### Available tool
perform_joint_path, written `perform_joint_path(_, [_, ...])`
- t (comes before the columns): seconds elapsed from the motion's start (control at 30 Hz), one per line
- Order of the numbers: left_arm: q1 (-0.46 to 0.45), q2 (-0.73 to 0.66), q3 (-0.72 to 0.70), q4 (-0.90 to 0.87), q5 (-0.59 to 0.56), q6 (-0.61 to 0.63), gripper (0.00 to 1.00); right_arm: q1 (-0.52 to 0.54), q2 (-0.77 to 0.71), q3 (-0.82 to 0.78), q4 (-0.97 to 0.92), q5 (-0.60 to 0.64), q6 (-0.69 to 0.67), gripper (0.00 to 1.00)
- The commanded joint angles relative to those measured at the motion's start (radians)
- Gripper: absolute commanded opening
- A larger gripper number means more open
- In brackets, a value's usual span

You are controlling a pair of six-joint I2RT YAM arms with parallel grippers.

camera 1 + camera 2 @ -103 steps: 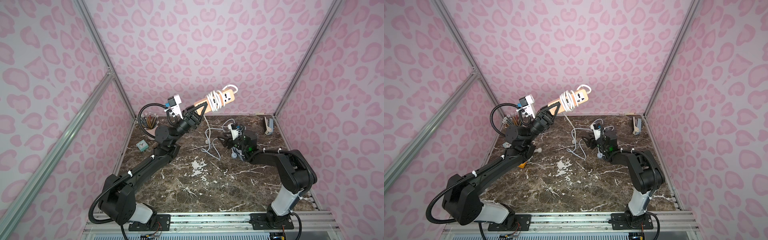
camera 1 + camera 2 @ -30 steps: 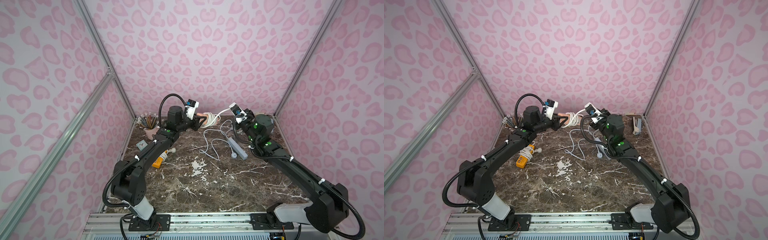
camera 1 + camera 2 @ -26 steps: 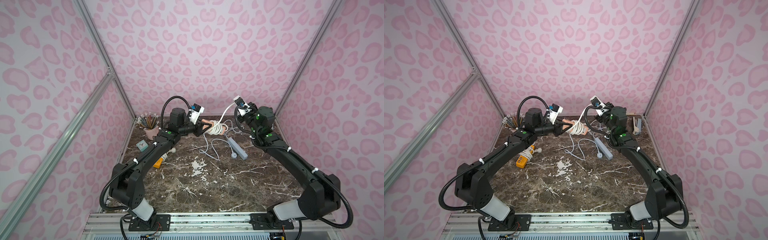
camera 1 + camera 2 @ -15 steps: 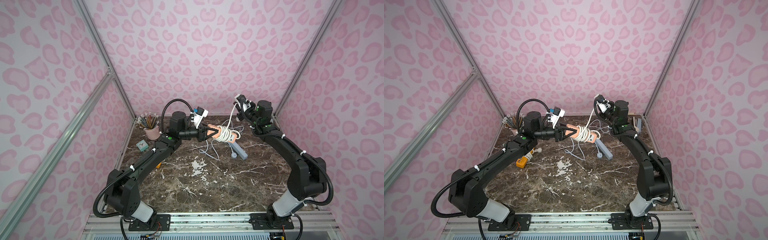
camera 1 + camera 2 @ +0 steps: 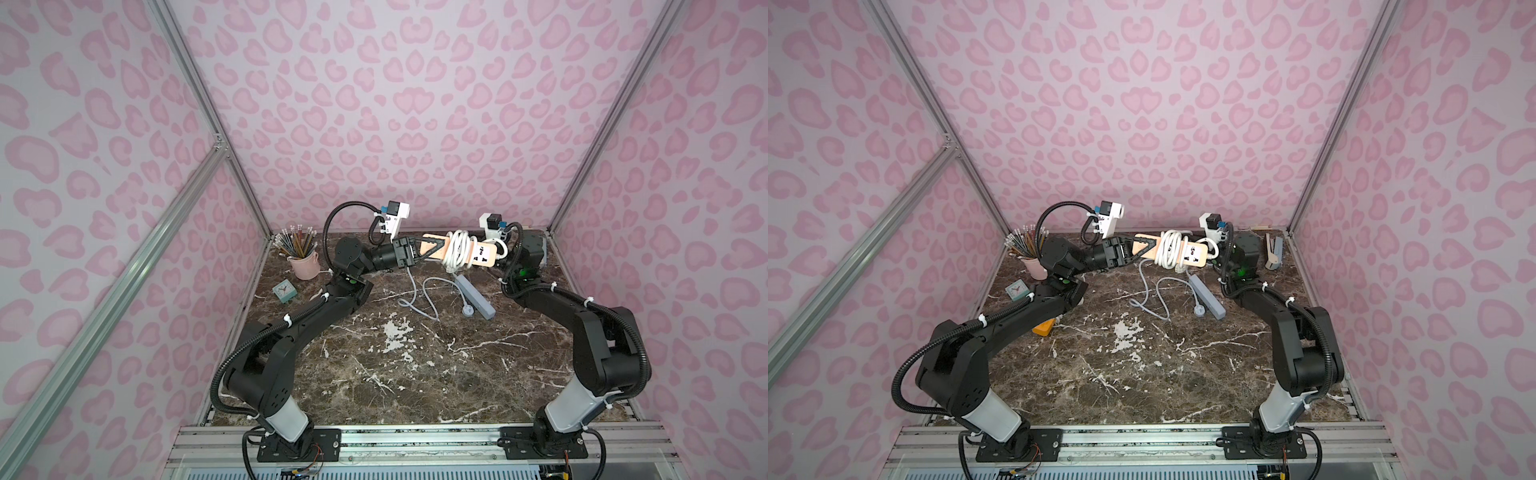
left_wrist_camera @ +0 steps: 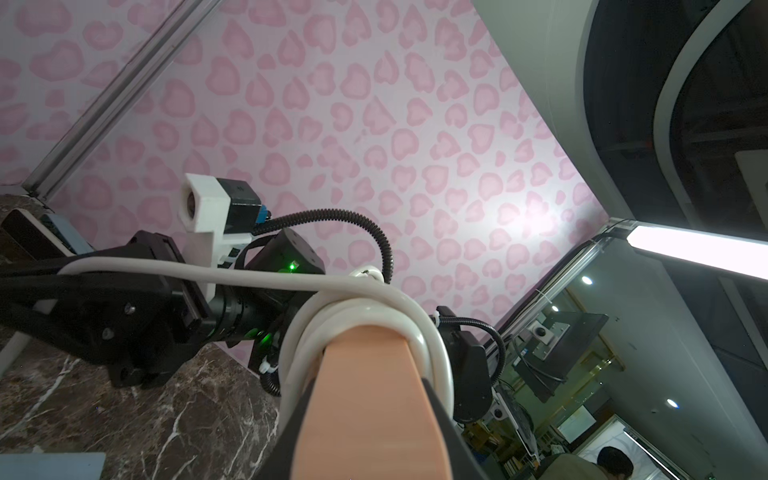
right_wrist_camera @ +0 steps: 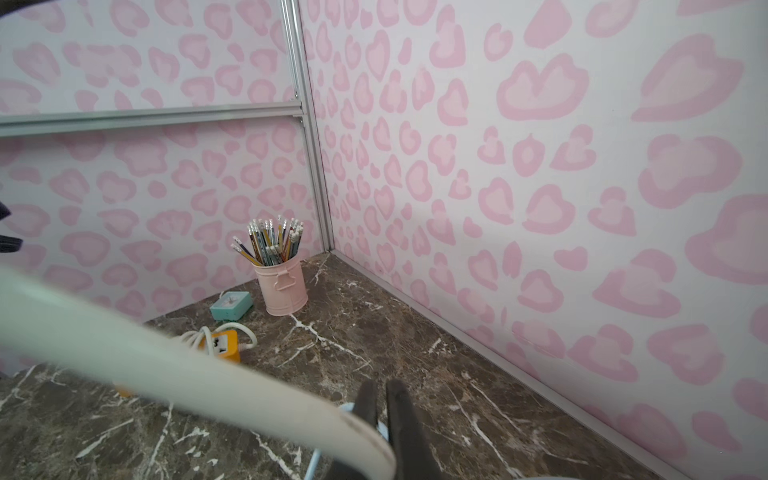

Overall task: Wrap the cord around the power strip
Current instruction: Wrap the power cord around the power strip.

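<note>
A peach power strip (image 5: pixel 482 254) (image 5: pixel 1194 254) hangs level in the air near the back wall. My left gripper (image 5: pixel 419 251) (image 5: pixel 1134 249) is shut on its left end. In the left wrist view the strip (image 6: pixel 370 399) fills the space between the jaws. Several turns of white cord (image 5: pixel 456 248) (image 5: pixel 1168 248) (image 6: pixel 361 299) circle its middle. My right gripper (image 5: pixel 500 249) (image 5: pixel 1216 251) sits at the strip's right end, shut on the cord's free part (image 7: pixel 187 374). That part crosses the right wrist view to the closed fingertips (image 7: pixel 395 395).
A grey power strip (image 5: pixel 476 297) with a loose grey cord (image 5: pixel 415 299) lies on the marble table below the held strip. A pink pencil cup (image 5: pixel 304 264) and a teal clock (image 5: pixel 286 289) stand at the back left. An orange power strip (image 5: pixel 1044 328) lies under my left arm; a stapler (image 5: pixel 1273 251) is back right.
My left gripper has carried the strip to the right and levelled it. My right gripper has swung with the cord towards the back right, to the strip's far end.
</note>
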Motion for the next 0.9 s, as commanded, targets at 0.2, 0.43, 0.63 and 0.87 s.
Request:
perform_joint_path(0.2, [-0.003,-0.006,0.042,0.305,-0.068,-0.014,0.03,-0.002,0.038,-0.127,0.232,0.16,0.282,0.28])
perform_joint_path(0.43, [-0.003,-0.011,0.045,0.273,-0.069,0.004,0.03,0.026,0.076,-0.132,0.218,0.207,0.245,0.2])
perform_joint_path(0.63, [0.042,-0.034,0.03,0.193,-0.163,0.065,0.03,0.079,0.049,-0.178,0.18,0.259,0.193,0.06])
perform_joint_path(0.87, [0.118,-0.069,0.091,-0.231,-0.322,0.451,0.03,0.268,-0.119,-0.255,-0.122,0.459,-0.102,0.0])
